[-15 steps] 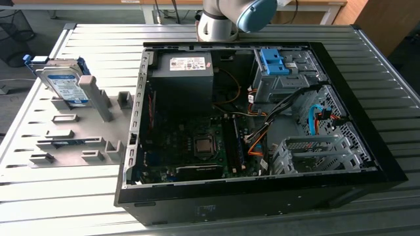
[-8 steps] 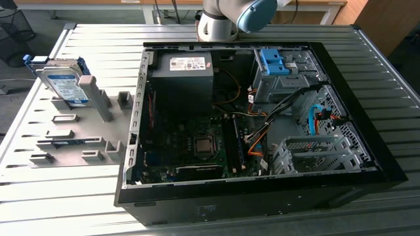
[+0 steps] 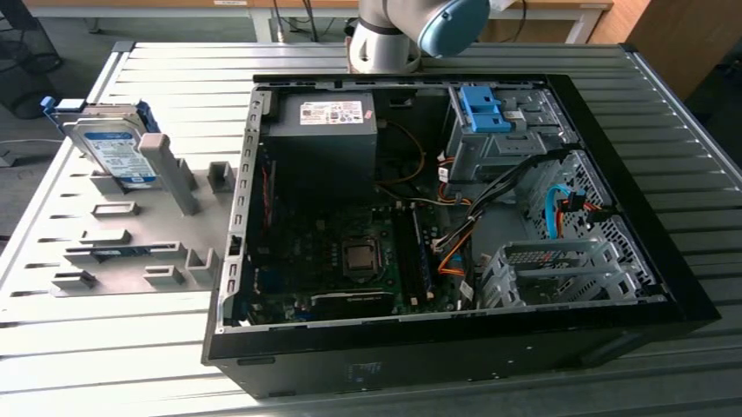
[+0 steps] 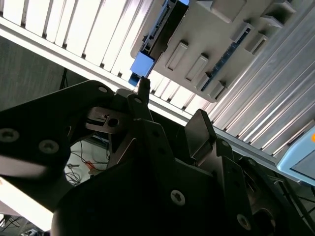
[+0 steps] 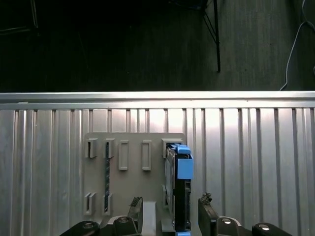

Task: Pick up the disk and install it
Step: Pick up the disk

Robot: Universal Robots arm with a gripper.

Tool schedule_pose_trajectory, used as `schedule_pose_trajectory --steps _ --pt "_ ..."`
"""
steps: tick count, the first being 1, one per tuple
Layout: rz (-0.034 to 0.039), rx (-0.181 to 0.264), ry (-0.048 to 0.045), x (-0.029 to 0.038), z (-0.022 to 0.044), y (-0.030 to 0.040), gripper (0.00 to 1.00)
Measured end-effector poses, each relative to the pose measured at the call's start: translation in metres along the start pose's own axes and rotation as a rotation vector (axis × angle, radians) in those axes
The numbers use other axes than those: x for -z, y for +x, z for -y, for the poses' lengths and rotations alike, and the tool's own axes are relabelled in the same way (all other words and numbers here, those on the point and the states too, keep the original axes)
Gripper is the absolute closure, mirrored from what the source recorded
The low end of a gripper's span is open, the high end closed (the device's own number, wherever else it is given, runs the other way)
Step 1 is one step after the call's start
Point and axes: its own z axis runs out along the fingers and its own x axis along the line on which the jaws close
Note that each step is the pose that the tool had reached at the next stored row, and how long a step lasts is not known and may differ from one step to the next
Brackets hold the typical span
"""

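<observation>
The arm [image 3: 400,35] is cut off at the upper edge of the exterior view. In the first wrist view the gripper [image 5: 171,202] is clipped at the picture's edge, with just its two fingertips [image 5: 137,204] and some dark linkage showing. Those fingertips stand spread apart with nothing clamped — the jaws are released. The disk [image 5: 178,196] appears edge-on between them in that picture; whether they are level with it or above it cannot be told, and no contact shows. In the second wrist view the dark body of the gripper [image 4: 171,101] hides much of the scene; the disk [image 4: 160,24] is partly cut off, its blue rail end [image 4: 142,65] close to one fingertip.

The exterior view gives the wider layout — the disk [image 3: 116,149] stands on edge, tilted, label outward, in the grey rack [image 3: 151,252] on the slatted table [image 3: 116,347], to the exterior view's left of the open computer case [image 3: 464,217]; a blue bracket [image 3: 481,109] sits in the case's drive cage.
</observation>
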Motion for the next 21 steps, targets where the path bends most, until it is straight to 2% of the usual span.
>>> schedule_pose_trajectory --steps 11,21 --pt "-0.0001 0.003 -0.0001 -0.0197 0.0007 0.0005 0.44" --pt "0.0028 0.004 0.0 -0.0224 0.0007 0.0006 0.44"
